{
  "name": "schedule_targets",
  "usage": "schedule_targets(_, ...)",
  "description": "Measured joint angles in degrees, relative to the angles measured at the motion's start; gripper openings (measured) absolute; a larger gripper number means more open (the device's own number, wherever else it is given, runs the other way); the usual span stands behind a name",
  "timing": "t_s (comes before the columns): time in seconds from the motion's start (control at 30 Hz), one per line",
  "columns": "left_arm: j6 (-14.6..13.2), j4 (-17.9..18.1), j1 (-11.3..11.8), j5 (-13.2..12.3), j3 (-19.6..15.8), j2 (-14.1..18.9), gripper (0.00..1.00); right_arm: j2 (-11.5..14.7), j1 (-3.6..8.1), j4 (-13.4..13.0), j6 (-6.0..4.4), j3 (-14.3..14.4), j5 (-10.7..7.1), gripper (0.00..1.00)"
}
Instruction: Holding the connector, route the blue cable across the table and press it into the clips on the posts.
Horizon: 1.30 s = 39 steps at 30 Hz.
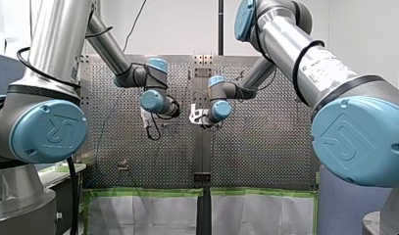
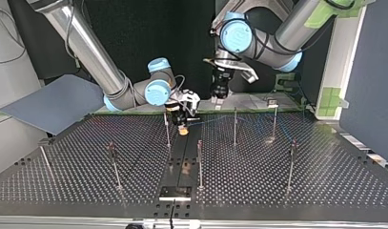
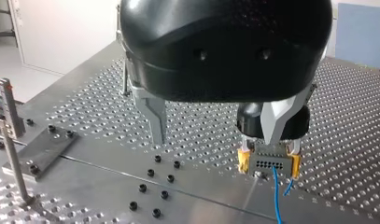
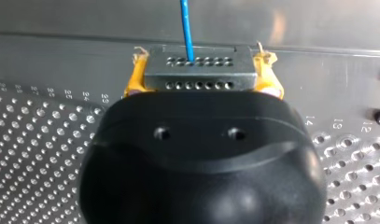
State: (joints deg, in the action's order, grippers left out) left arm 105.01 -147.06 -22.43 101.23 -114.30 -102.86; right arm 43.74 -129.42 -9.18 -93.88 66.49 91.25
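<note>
A grey connector (image 4: 199,70) with rows of small holes sits between the yellow pads (image 4: 136,77) of my right gripper (image 4: 200,79), which is shut on it. The blue cable (image 4: 185,28) runs out of the connector's face and away over the plate. In the left wrist view the same connector (image 3: 269,162) hangs just above the table, with the cable (image 3: 276,198) trailing from it. My left gripper (image 3: 213,140) stands open above it, its metal fingers (image 3: 156,119) wide apart and holding nothing. In the top view my right gripper (image 2: 183,128) is low beside a post (image 2: 167,129), and my left gripper (image 2: 220,90) hangs higher behind.
Several thin posts stand across the perforated table (image 2: 325,181), among them post (image 2: 235,126) and post (image 2: 199,162). A grey-blue board (image 2: 53,102) leans at the top view's left. A clip post (image 3: 8,112) stands beside a bolted plate (image 3: 38,151).
</note>
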Motion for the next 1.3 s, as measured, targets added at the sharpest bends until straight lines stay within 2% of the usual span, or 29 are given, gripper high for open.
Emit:
schedule_targets(0.37,-3.3,-1.6,0.6,4.5,5.2,-5.2,1.00,0.0,0.05,0.0,0.00,0.0,0.05,0.00)
schedule_targets(0.63,-3.7,-1.7,1.0,4.9,7.3,-8.9,1.00,0.0,0.28,-0.1,0.00,0.0,0.08,0.00)
schedule_targets(0.87,-3.7,-0.8,1.1,5.9,7.5,-12.4,1.00,0.0,0.34,-0.1,0.00,0.0,0.08,0.00)
schedule_targets(1.07,-2.9,0.5,1.2,7.1,8.5,-13.0,1.00,0.0,0.35,-0.2,0.00,0.0,0.14,0.00)
schedule_targets(1.3,-1.7,0.2,1.2,8.9,11.2,-13.4,1.00,0.0,0.37,-0.3,0.00,0.0,0.12,0.00)
